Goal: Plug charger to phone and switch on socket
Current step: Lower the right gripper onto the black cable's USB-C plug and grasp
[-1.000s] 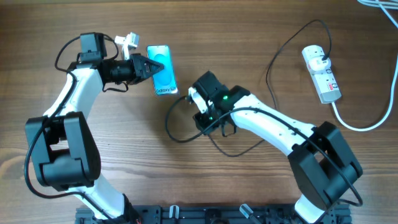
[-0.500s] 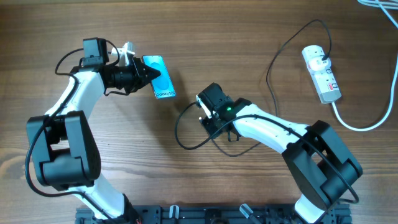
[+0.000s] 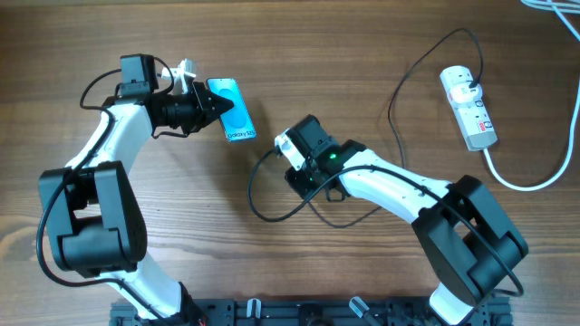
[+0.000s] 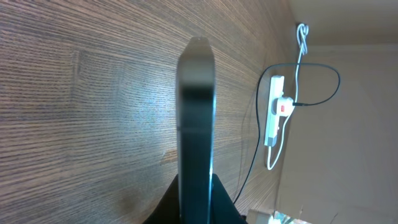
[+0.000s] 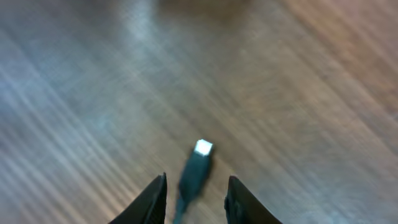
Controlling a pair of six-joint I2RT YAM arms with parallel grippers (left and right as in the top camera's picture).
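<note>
My left gripper point(image 3: 220, 106) is shut on the phone point(image 3: 240, 123), holding it on edge above the table; its screen is lit teal. The left wrist view shows only the phone's thin edge point(image 4: 196, 112) between the fingers point(image 4: 196, 200). My right gripper point(image 3: 287, 153) is at the table's middle, pointing down. Its jaws point(image 5: 196, 186) stand apart, with the charger's metal-tipped plug point(image 5: 198, 163) between them and a gap on each side. The black cable point(image 3: 253, 197) loops below, then runs to the white adapter point(image 3: 465, 91) on the socket point(image 3: 471, 110).
The socket's thick white cord point(image 3: 535, 184) trails off the right edge. The socket also shows far off in the left wrist view point(image 4: 274, 115). Another pale cord lies at the top right corner point(image 3: 555, 11). The arm bases stand at the front edge.
My left gripper came down and tilted the phone slightly to the left, then held still. My right gripper drew back down-right, then came forward to the left again; the cable loop shifted with it.
</note>
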